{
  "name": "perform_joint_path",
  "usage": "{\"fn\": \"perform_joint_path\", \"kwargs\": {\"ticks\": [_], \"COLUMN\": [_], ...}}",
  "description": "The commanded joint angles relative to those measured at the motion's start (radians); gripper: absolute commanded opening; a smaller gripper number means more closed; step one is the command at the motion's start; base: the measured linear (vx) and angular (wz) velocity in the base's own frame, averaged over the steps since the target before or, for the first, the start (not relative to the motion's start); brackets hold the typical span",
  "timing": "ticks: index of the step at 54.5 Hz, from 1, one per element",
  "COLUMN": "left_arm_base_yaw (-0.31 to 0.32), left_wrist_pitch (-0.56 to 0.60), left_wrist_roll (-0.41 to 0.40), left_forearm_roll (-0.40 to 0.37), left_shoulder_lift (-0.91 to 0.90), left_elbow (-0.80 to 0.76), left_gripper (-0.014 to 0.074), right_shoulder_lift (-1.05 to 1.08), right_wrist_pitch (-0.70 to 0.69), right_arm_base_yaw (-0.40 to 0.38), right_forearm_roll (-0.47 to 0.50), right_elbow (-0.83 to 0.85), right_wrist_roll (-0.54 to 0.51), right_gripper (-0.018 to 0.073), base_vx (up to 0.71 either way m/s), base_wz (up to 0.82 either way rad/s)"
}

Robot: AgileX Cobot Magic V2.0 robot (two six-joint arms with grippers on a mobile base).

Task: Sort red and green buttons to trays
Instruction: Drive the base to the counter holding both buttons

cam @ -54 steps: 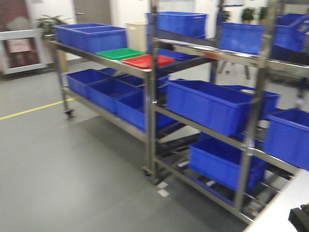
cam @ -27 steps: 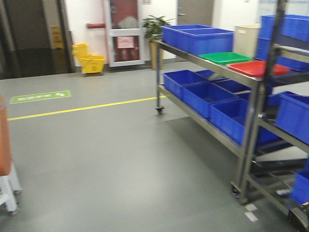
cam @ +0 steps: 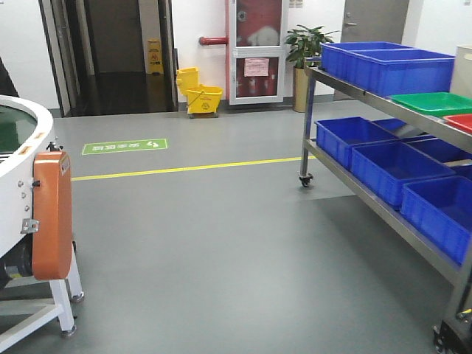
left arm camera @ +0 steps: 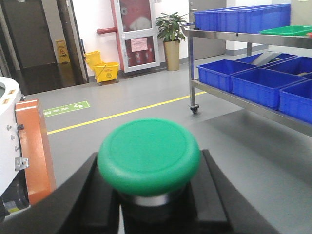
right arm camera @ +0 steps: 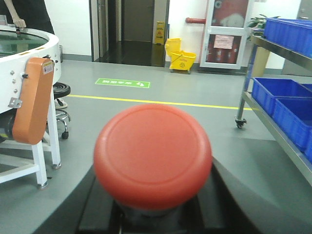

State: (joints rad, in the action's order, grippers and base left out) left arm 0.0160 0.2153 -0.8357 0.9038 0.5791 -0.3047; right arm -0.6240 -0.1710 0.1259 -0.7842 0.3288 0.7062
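Observation:
My left gripper (left arm camera: 148,204) is shut on the green button (left arm camera: 148,156), whose round cap fills the low middle of the left wrist view between the black fingers (left arm camera: 212,190). My right gripper (right arm camera: 153,214) is shut on the red button (right arm camera: 152,153), held the same way in the right wrist view. The green tray (cam: 435,102) lies on the top shelf of the steel rack at the right of the front view. Only a corner of the red tray (cam: 462,122) shows beside it at the frame edge. The green tray also shows in the left wrist view (left arm camera: 287,30).
The steel rack (cam: 346,87) on castors holds deep blue crates (cam: 391,63) above and several more (cam: 402,169) below. A white and orange machine (cam: 44,214) stands at the left. A yellow floor line (cam: 184,168), mop bucket (cam: 203,97) and potted plant (cam: 306,44) lie beyond.
The front view has swung left: the rack and trays slid from the middle to the right edge, and the orange and white machine came into view at the left.

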Motion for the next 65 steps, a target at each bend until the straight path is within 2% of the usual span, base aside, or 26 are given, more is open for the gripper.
{"fn": "perform_joint_path", "kwargs": {"ticks": [1,42,65], "left_arm_base_yaw": [0.005,0.005,0.005], "left_wrist_pitch": [0.056,0.056,0.056], "left_wrist_roll": [-0.007,-0.007,-0.007], "left_forearm_roll": [-0.018,-0.018,-0.018], "left_shoulder_lift": [0.002,0.002,0.002], "left_elbow": [-0.031,-0.031,-0.031], "left_gripper": [0.0,0.0,0.0], "right_shoulder_lift": [0.003,0.003,0.003], "right_wrist_pitch": [-0.062,-0.059,-0.059], "right_arm_base_yaw": [0.0,0.0,0.0], "right_forearm_roll": [0.003,0.003,0.003], "right_elbow": [0.032,0.032,0.032], "right_wrist_roll": [-0.003,-0.003,-0.003], "right_gripper": [-0.0008,-0.0008,-0.0008], "base_vx": [0.46,0.58,0.66], "base_wz": [0.11,0.1,-0.17]}}
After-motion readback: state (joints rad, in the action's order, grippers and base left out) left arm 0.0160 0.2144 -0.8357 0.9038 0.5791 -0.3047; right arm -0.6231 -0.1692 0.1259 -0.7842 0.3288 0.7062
